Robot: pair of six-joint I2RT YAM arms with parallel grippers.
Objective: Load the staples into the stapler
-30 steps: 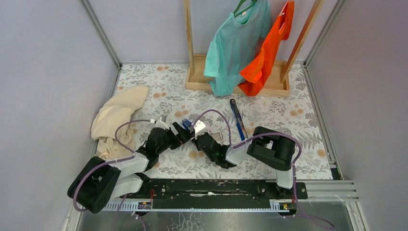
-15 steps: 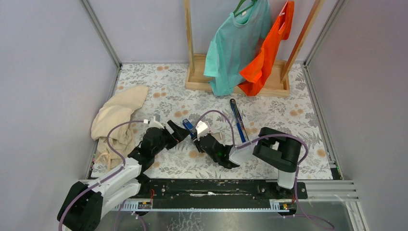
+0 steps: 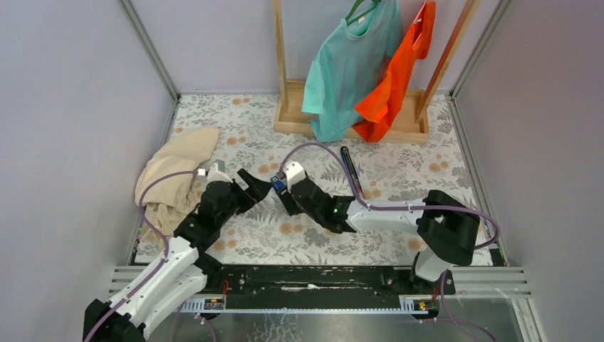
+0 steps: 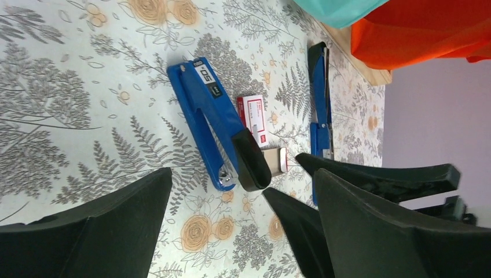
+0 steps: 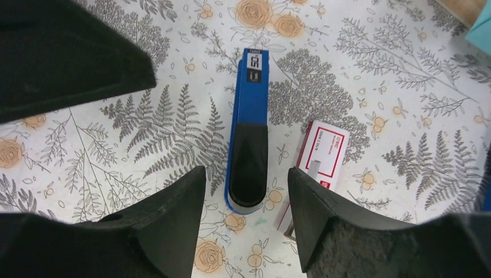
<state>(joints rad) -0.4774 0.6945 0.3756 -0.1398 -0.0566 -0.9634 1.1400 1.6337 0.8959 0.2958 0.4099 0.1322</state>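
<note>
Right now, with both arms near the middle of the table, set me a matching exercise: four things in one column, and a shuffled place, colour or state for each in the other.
Things:
1. short stapler
2. staple box
3. long stapler
4. beige cloth

Descriptions:
A. crumpled at the far left
B. white with red print
C. closed, blue with a black cap
D. stretched out long, nearest the wooden rack

Pairs: 1-C, 2-B, 3-D, 4-A

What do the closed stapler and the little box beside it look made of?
Stapler: probably painted metal; glossy blue, crisp edges. Its black pad looks like matte plastic or rubber. Box: likely cardboard; matte white faces with red print.
</note>
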